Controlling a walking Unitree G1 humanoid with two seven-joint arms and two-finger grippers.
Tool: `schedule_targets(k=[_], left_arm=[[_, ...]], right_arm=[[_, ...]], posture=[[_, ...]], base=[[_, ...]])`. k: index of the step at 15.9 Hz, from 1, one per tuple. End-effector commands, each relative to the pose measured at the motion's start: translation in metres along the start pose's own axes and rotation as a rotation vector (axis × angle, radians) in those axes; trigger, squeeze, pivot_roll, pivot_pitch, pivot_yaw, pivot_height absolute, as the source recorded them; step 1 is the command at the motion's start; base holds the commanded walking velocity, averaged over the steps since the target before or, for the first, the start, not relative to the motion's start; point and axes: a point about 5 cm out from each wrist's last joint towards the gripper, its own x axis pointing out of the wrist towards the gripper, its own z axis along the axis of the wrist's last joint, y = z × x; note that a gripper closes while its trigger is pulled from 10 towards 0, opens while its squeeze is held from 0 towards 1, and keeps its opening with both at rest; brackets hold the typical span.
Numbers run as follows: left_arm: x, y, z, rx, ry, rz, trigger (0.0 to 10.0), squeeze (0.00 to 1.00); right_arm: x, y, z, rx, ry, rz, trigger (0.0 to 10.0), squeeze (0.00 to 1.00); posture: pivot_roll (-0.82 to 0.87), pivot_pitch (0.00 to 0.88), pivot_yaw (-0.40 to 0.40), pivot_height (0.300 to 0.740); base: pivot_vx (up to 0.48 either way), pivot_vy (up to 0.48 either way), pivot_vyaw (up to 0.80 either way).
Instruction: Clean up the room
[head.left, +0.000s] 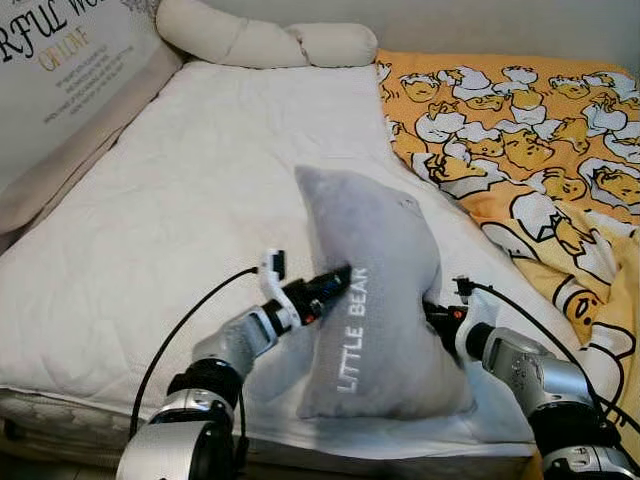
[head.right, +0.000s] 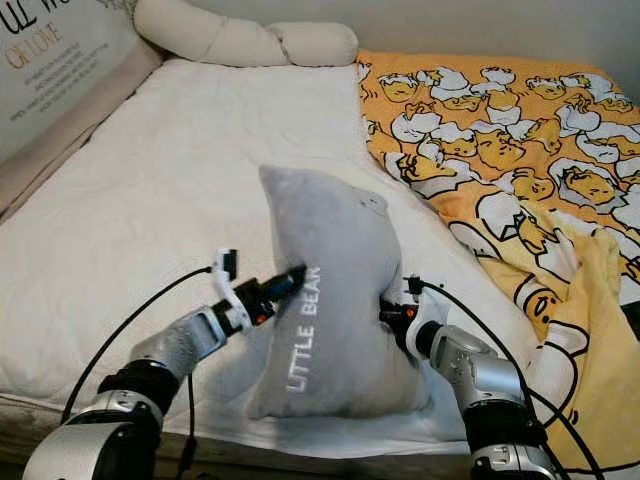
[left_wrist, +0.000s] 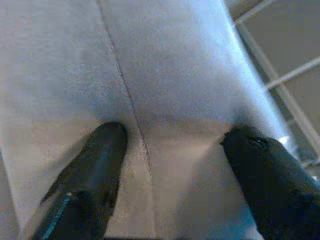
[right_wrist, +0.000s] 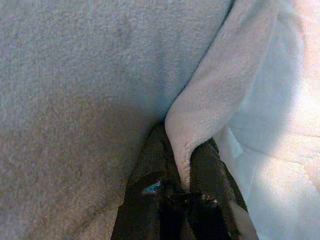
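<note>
A grey plush pillow (head.left: 370, 290) lettered "LITTLE BEAR" stands upright near the front edge of the bed, held between my two arms. My left gripper (head.left: 335, 283) presses against its left face. In the left wrist view the gripper (left_wrist: 175, 150) is open, both black fingertips (left_wrist: 95, 160) spread wide on the grey fabric (left_wrist: 165, 65) either side of a seam. My right gripper (head.left: 432, 318) is at the pillow's right edge. The right wrist view shows this gripper (right_wrist: 182, 167) shut on a pale fold of the pillow's rim (right_wrist: 210, 110).
The pillow rests on a white quilted mattress (head.left: 180, 200). An orange egg-print blanket (head.left: 520, 140) covers the bed's right side. A cream bolster (head.left: 260, 40) lies at the head. A lettered cushion (head.left: 60, 60) leans along the left. The bed's front edge (head.left: 300, 445) is just below my arms.
</note>
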Motion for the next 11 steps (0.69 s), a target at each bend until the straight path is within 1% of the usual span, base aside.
schedule_targets(k=[1,2,3,4,5,6,7,8,9,10,11], left_arm=[[0.006,-0.004,-0.01,0.08,0.095,0.012,10.0,1.0],[0.005,-0.002,-0.012,0.146,0.133,0.025,10.0,1.0],[0.005,-0.002,-0.013,0.164,0.144,0.025,10.0,1.0],[0.001,0.002,-0.012,0.263,0.194,0.06,10.0,0.0],[-0.001,0.005,-0.01,0.324,0.224,0.077,9.1,0.0],[-0.002,0.006,-0.01,0.334,0.24,0.091,4.2,0.0],[-0.003,0.008,-0.009,0.375,0.273,0.123,1.1,0.0],[-0.003,0.008,-0.006,0.372,0.275,0.123,0.0,0.0],[-0.001,0.007,0.002,0.295,0.245,0.16,0.0,0.0],[0.0,0.006,0.006,0.243,0.219,0.159,0.0,0.0],[0.001,0.004,0.007,0.224,0.21,0.158,0.0,0.0]], right_arm=[[0.009,0.012,-0.005,-0.002,0.046,0.058,0.0,0.0],[0.009,0.013,-0.003,-0.005,0.042,0.059,0.0,0.0],[0.009,0.013,-0.003,-0.006,0.04,0.059,0.0,0.0],[0.01,0.017,-0.001,-0.005,0.03,0.065,0.0,0.0],[0.011,0.02,-0.001,-0.007,0.025,0.074,0.0,0.0],[0.011,0.022,-0.001,-0.009,0.026,0.077,0.0,0.0],[0.011,0.023,-0.001,-0.013,0.026,0.085,0.0,0.0],[0.012,0.025,-0.002,-0.014,0.027,0.089,0.0,0.0],[0.013,0.028,-0.004,-0.019,0.03,0.099,0.0,0.0],[0.014,0.03,-0.004,-0.023,0.031,0.104,0.0,0.0],[0.014,0.032,-0.004,-0.024,0.029,0.107,0.0,0.0]], posture=[[-0.16,0.0,0.013,0.74],[-0.16,0.0,0.014,0.74],[-0.16,0.0,0.014,0.74],[-0.16,0.0,0.02,0.74],[-0.16,0.0,0.02,0.74],[-0.16,0.0,0.02,0.74],[-0.16,0.0,0.017,0.74],[-0.15,0.0,0.012,0.74],[-0.14,0.0,0.006,0.74],[-0.14,0.0,0.002,0.74],[-0.14,0.0,0.001,0.74]], base=[[0.0,0.0,0.0],[0.0,0.0,0.0],[0.0,0.0,0.0],[0.0,0.0,0.0],[0.0,0.0,0.0],[0.0,0.0,0.0],[0.0,0.0,0.0],[0.0,0.0,0.0],[0.0,0.0,0.0],[0.0,0.0,0.0],[0.0,0.0,0.0]])
